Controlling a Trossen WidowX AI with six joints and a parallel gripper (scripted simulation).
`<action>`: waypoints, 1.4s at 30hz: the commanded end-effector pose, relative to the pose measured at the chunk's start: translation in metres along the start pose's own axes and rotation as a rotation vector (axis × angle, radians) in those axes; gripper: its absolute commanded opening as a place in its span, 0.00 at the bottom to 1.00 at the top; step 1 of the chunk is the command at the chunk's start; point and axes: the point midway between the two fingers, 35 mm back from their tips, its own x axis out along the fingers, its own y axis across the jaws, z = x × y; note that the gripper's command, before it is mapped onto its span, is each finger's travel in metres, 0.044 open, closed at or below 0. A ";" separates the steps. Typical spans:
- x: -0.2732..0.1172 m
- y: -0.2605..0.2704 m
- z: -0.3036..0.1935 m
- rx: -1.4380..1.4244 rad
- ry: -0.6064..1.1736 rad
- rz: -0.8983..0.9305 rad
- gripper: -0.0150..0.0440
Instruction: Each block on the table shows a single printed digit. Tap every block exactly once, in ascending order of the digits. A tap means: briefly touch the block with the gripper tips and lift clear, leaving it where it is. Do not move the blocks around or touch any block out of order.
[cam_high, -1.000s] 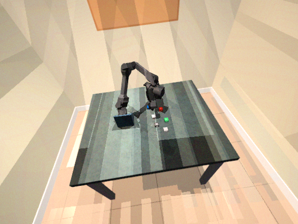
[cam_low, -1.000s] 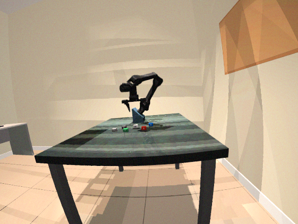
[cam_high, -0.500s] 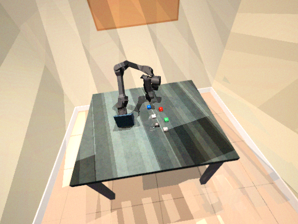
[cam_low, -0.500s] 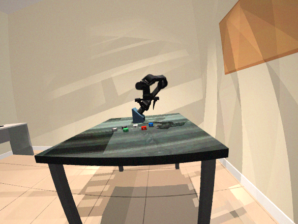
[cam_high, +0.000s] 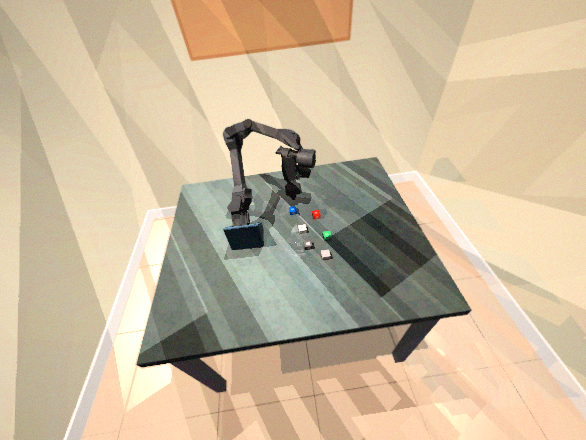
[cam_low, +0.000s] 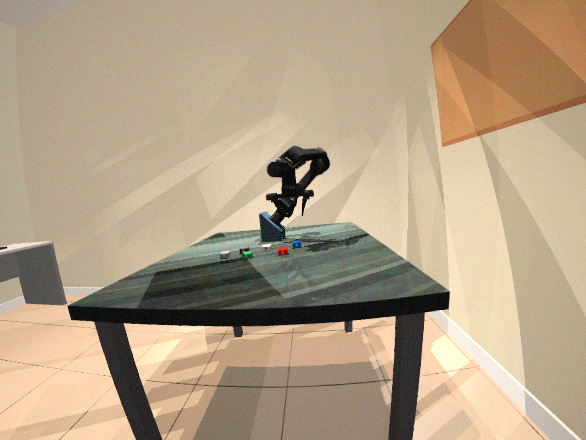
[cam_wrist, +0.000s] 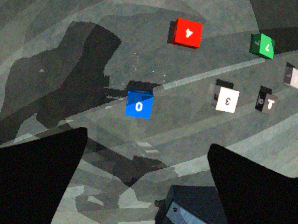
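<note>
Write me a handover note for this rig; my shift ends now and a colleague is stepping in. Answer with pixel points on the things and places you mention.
End effector (cam_high: 293, 192) (cam_wrist: 150, 144): open, holding nothing, raised above the table.
Blue 0 (cam_high: 293, 210) (cam_low: 297, 244) (cam_wrist: 139, 105), red 4 (cam_high: 316, 214) (cam_low: 283, 251) (cam_wrist: 187, 33) and white 3 (cam_high: 302, 228) (cam_low: 266, 247) (cam_wrist: 227, 99) are readable; three other blocks lie beyond the 3.
Done: these pictures can't confirm any taps.
Left: check the tap count, then continue in ascending order; 0 looks lowest.
</note>
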 end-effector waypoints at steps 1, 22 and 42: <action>0.000 0.001 0.000 0.004 -0.001 0.003 0.93; -0.001 -0.028 0.101 0.000 -0.005 0.002 0.93; -0.002 -0.111 0.120 -0.005 -0.011 -0.006 0.93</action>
